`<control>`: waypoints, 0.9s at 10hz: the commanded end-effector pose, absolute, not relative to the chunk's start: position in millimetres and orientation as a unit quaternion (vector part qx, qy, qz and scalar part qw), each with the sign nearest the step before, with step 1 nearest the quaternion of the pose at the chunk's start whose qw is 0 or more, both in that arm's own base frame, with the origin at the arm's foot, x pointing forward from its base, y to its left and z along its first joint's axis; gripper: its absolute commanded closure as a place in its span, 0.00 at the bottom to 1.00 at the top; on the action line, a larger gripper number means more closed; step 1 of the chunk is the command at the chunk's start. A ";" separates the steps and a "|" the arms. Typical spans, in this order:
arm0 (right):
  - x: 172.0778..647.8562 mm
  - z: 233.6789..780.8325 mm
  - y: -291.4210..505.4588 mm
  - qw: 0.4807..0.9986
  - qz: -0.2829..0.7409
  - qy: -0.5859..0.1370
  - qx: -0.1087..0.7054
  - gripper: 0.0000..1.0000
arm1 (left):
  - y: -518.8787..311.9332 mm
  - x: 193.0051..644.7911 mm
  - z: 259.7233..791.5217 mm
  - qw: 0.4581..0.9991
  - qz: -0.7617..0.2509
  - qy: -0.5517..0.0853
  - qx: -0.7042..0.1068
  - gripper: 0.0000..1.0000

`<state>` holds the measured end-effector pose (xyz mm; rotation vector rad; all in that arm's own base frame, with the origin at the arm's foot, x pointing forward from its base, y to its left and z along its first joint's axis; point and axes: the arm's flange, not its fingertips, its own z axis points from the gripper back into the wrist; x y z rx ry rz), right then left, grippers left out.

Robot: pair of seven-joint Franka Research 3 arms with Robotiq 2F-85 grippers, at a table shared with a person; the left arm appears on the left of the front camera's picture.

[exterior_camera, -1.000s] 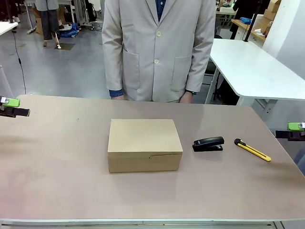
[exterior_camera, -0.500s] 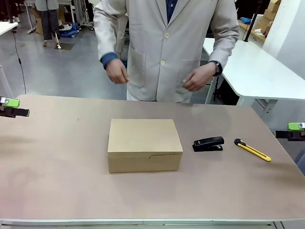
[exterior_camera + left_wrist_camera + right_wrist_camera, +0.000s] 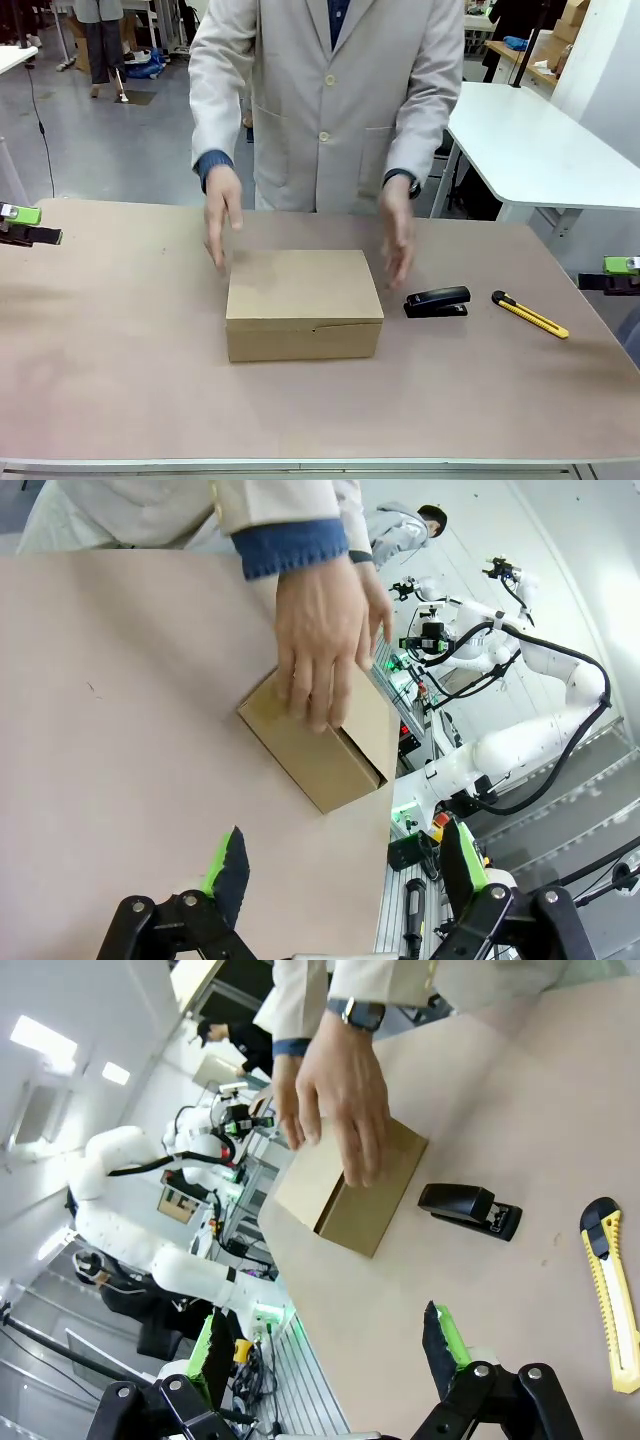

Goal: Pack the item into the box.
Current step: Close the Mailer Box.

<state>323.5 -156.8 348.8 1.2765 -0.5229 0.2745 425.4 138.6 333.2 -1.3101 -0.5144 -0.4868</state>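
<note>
While the left gripper (image 3: 340,875) waits with jaws wide at the surface's (image 3: 120,370) left edge, the person's hands (image 3: 222,212) flank the closed box (image 3: 303,303) mid-surface; stapler (image 3: 437,301), knife (image 3: 529,313), then the right gripper (image 3: 325,1345), jaws wide.

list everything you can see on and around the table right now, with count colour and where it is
box: 1, brown cardboard, lid shut, middle of the table
stapler: 1, black, on the table just right of the box in the front view
utility knife: 1, yellow and black, on the table right of the stapler
table: 1, dull pinkish-brown top, holds all three things
person's hands: 2, one at each far corner of the box, and; beige coat, blue cuffs, a watch on one wrist
left gripper: 1, black with green pads, jaws apart, holds nothing, at the table's left edge
right gripper: 1, black with green pads, jaws apart, holds nothing, at the table's right edge
</note>
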 end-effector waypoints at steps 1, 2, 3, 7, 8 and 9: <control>319.9 350.2 -154.3 0.762 0.134 -0.239 0.586 0.00 | 137.2 419.1 334.4 0.734 -0.229 -0.239 -0.593 0.00; 319.9 350.2 -154.3 0.762 0.134 -0.239 0.586 0.00 | 137.2 419.1 334.4 0.734 -0.229 -0.239 -0.593 0.00; 319.9 350.2 -154.3 0.762 0.134 -0.239 0.586 0.00 | 137.2 419.1 334.4 0.734 -0.229 -0.239 -0.593 0.00; 319.9 350.2 -154.3 0.762 0.134 -0.239 0.586 0.00 | 137.2 419.1 334.4 0.734 -0.229 -0.239 -0.593 0.00; 319.9 350.2 -154.3 0.762 0.134 -0.239 0.586 0.00 | 137.2 419.1 334.4 0.734 -0.229 -0.239 -0.593 0.00; 319.9 350.2 -154.3 0.762 0.134 -0.239 0.586 0.00 | 137.2 419.1 334.4 0.734 -0.229 -0.239 -0.593 0.00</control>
